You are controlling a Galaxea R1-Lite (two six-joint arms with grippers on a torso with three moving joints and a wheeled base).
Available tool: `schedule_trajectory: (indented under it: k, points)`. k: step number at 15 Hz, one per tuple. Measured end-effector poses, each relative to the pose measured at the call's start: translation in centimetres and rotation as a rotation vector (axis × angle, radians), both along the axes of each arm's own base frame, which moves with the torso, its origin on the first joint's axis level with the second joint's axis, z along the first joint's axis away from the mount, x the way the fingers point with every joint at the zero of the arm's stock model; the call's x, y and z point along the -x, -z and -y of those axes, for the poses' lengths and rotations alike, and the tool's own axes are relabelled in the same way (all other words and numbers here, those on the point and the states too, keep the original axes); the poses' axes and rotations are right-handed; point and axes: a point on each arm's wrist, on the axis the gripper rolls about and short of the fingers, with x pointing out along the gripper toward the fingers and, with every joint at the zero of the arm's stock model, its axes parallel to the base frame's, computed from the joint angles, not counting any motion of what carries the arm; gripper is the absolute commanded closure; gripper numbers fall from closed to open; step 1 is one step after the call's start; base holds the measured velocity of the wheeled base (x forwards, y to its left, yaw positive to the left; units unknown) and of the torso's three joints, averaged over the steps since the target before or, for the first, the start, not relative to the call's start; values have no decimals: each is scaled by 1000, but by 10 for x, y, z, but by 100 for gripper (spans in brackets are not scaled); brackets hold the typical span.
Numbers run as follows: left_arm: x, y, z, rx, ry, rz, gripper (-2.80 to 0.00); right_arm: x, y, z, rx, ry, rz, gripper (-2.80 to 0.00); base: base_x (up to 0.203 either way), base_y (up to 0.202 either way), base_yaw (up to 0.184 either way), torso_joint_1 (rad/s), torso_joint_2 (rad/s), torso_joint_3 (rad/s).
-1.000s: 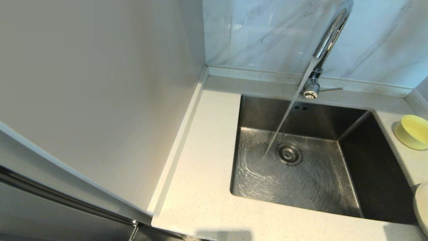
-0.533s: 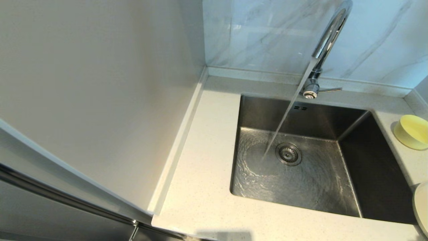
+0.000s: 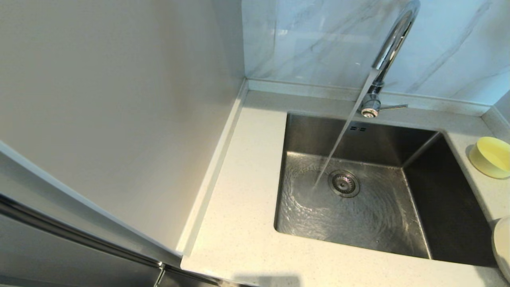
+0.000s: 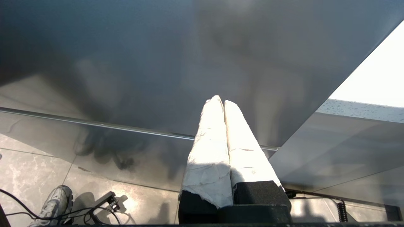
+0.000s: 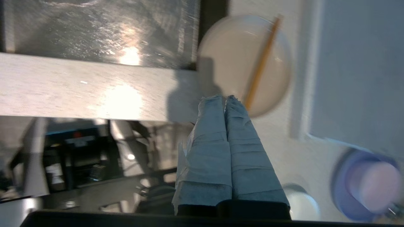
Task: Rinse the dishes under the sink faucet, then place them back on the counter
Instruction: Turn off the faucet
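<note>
A tall pale panel point(image 3: 119, 111) fills the left of the head view, its foot meeting the counter point(image 3: 243, 223) along a low raised strip, and grey-veined marble tiles point(image 3: 318, 36) stand behind the sink faucet point(image 3: 392, 44). Neither arm shows in the head view. The left gripper point(image 4: 222, 102) hangs low before a dark glossy cabinet front point(image 4: 157, 63), above a tiled floor with cables and a shoe point(image 4: 52, 205) — its wrapped fingers are pressed together and hold nothing. The right gripper point(image 5: 224, 98) hovers over the counter's front edge just short of the plate point(image 5: 243, 63), its fingers likewise closed on nothing. The plate lies on the counter to the right of the sink point(image 3: 446, 191), and the chopsticks point(image 5: 262, 61) lie across it, their long axis running from the plate's near rim, by the fingertips, to its far rim. The bowl point(image 3: 491, 156) sits further back on the same side, upright, its mouth facing up. Water falls from the faucet in a slanted stream — it lands left of the drain point(image 3: 343, 183). A blue-rimmed round thing point(image 5: 367, 184) stands near the right gripper's base.
</note>
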Motion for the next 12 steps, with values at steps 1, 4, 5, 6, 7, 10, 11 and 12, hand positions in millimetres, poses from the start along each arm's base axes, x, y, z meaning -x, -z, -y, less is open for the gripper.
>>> schedule_trajectory:
  k: [1, 4, 5, 6, 7, 10, 11, 12]
  points:
    - [0, 0, 0, 0, 0, 0, 0, -8, 1, -1, -35, -50, 16, 0, 0, 0, 0, 0, 0, 0]
    - [0, 0, 0, 0, 0, 0, 0, -39, 7, -4, -81, -157, 96, 0, 0, 0, 0, 0, 0, 0]
    - [0, 0, 0, 0, 1, 0, 0, -53, 12, -4, -71, -169, 108, 0, 0, 0, 0, 0, 0, 0]
    - [0, 0, 0, 0, 0, 0, 0, -70, 17, -5, -58, -178, 119, 0, 0, 0, 0, 0, 0, 0]
    - [0, 0, 0, 1, 0, 0, 0, -90, 21, -5, -49, -182, 128, 0, 0, 0, 0, 0, 0, 0]
    - [0, 0, 0, 1, 0, 0, 0, -159, 27, -6, -16, -181, 150, 0, 0, 0, 0, 0, 0, 0]
    - [0, 0, 0, 0, 1, 0, 0, -183, 30, -7, 5, -178, 149, 0, 0, 0, 0, 0, 0, 0]
    - [0, 0, 0, 1, 0, 0, 0, -208, 34, -9, 29, -176, 155, 0, 0, 0, 0, 0, 0, 0]
